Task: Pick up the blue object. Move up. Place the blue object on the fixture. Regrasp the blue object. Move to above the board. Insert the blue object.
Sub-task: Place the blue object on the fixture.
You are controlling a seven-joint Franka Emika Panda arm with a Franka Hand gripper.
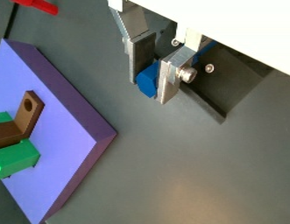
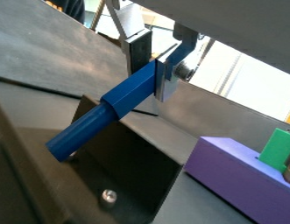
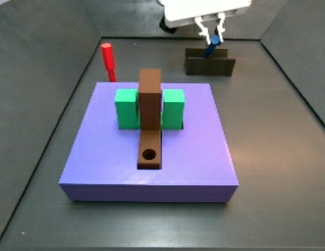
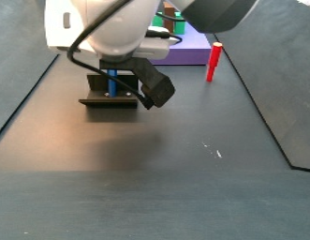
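Observation:
My gripper (image 1: 154, 73) is shut on the blue object (image 1: 146, 84), a deep-blue peg clamped at one end between the two silver fingers. In a wrist view the blue object (image 2: 106, 112) runs out from the gripper (image 2: 157, 68) over the dark fixture (image 2: 135, 179). Both side views show the gripper (image 3: 212, 29) (image 4: 117, 73) right above the fixture (image 3: 209, 65) (image 4: 110, 101), with the blue object (image 3: 213, 40) (image 4: 113, 84) reaching down to its top. I cannot tell whether peg and fixture touch. The periwinkle board (image 3: 151, 157) lies nearer the camera.
The board carries green blocks (image 3: 128, 108) and a brown bar (image 3: 150, 123) with a round hole. A red peg (image 3: 108, 61) (image 4: 213, 60) stands upright beside the board. Dark walls enclose the floor (image 4: 157, 178).

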